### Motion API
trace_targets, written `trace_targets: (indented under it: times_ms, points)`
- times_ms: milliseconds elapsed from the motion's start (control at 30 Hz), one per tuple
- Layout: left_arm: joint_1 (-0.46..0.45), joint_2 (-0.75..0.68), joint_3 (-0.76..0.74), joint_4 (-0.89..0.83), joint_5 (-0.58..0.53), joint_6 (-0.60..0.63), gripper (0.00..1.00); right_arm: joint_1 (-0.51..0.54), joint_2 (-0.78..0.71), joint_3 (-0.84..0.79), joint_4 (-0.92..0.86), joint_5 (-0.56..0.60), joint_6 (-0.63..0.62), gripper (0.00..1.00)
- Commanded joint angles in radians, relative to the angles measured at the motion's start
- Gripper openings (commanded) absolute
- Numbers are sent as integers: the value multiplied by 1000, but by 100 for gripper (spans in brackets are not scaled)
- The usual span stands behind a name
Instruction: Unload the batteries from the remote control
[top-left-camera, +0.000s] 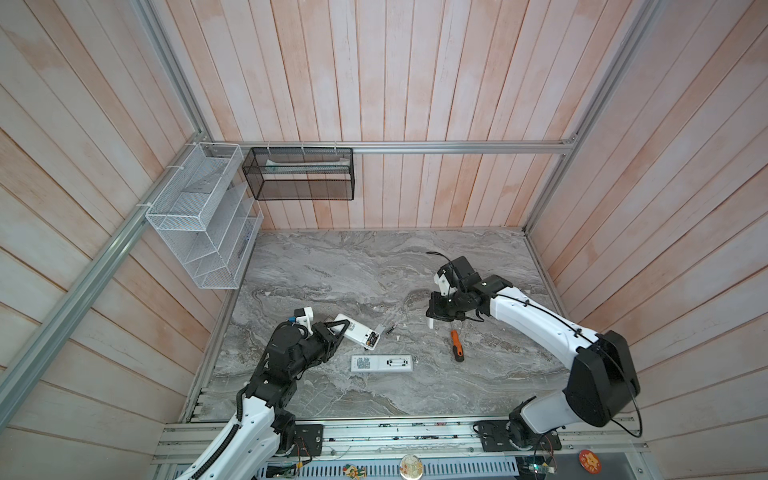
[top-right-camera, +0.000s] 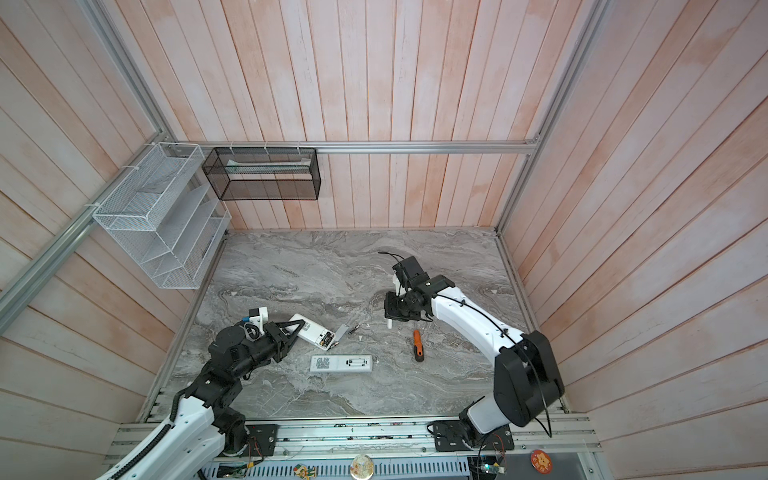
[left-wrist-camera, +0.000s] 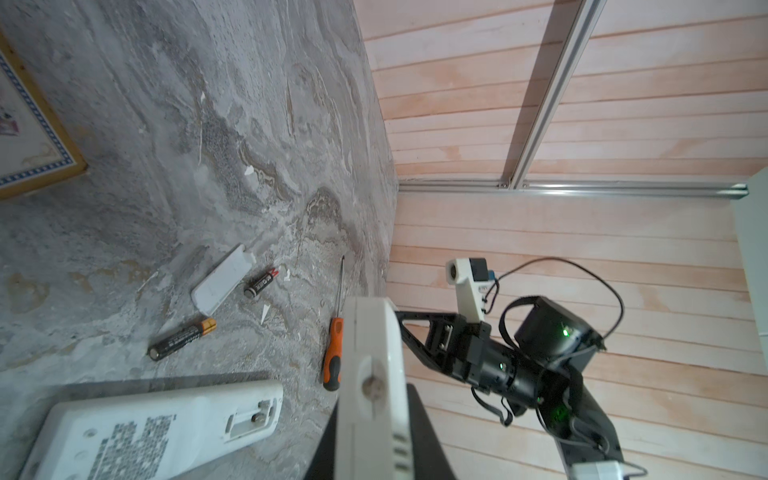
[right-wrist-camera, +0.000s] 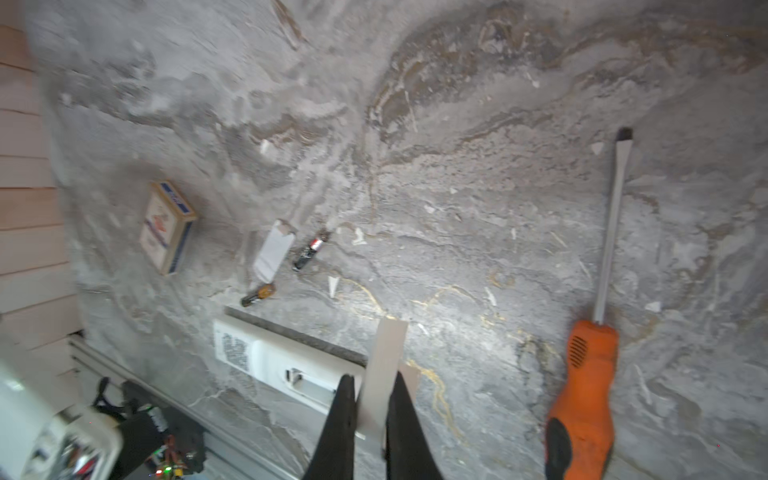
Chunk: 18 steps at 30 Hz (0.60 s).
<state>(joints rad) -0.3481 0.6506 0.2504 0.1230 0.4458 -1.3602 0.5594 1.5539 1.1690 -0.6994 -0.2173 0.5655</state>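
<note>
The left end effector (top-left-camera: 338, 328) is clamped on the held remote (top-left-camera: 353, 329), tilted over the tabletop (top-left-camera: 332, 270) just behind the flat remote (top-left-camera: 381, 363). Its open bay shows batteries (top-left-camera: 371, 339) inside. Two loose batteries (left-wrist-camera: 183, 338) and a white cover (left-wrist-camera: 224, 284) also lie just behind the flat remote. The right end effector (right-wrist-camera: 372, 376), well off the flat remote's end, pinches a second cover (right-wrist-camera: 388, 345). It should probably set that down away from the cells, then lever each battery out from its spring end while the left grip holds firm.

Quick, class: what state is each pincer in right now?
Left pincer: closed, holding the white remote.
Right pincer: closed, holding a flat white cover.
</note>
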Motion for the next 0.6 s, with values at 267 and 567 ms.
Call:
trace_targets:
  times_ms: [267,567]
  points:
    - [14,37,76,-5,202,92,2,79,338,242,-224,291,-194,7]
    - [14,24,53,22,194,65,2,109,437,281,-251,301,-215,12]
